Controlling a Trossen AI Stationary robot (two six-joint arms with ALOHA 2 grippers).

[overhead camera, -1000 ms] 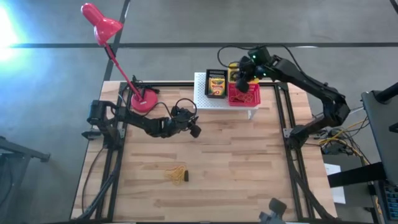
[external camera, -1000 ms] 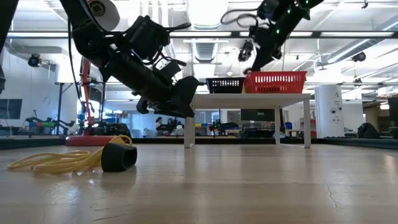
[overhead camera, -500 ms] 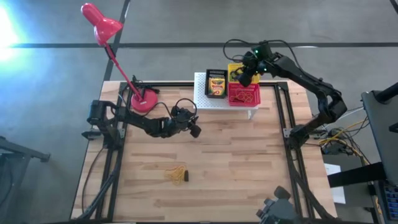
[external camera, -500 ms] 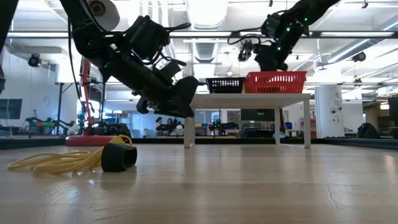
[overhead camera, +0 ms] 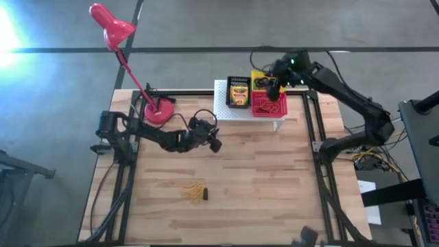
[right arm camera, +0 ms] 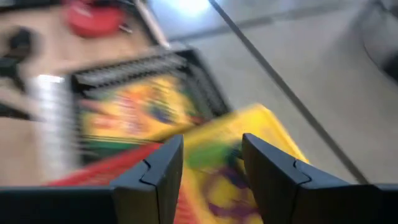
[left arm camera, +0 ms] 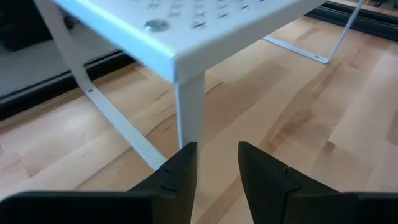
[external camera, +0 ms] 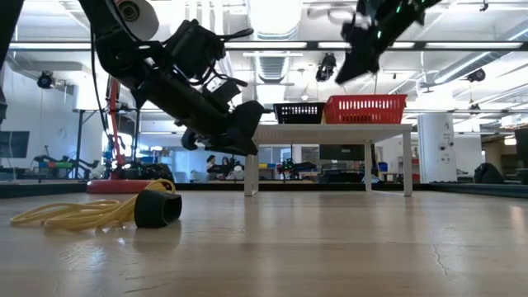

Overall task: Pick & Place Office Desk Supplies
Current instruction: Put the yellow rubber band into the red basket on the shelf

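Observation:
A white perforated stand (overhead camera: 223,110) at the table's far edge carries a black basket (overhead camera: 229,92) and a red basket (overhead camera: 269,106). One yellow-and-green crayon box (overhead camera: 239,92) lies in the black basket. A yellow basket (overhead camera: 258,77) shows at the red basket's far side. My right gripper (overhead camera: 273,88) hangs open and empty above it, with the basket showing beyond its fingers (right arm camera: 249,155). The yellowish rubber-band tangle (overhead camera: 194,191) with its black piece (external camera: 157,209) lies on the table near the front. My left gripper (overhead camera: 214,144) is narrowly open and empty, near the stand's leg (left arm camera: 189,106). Dark ring-like shapes show in the yellow basket.
The red desk lamp's base (overhead camera: 159,110) stands at the table's far left, and its head reaches out past the far edge. Dark rails frame the wooden top. Bare wood lies between the tangle and the stand.
My right gripper has risen above the red basket. The crayon box and the tangle have stayed where they were.

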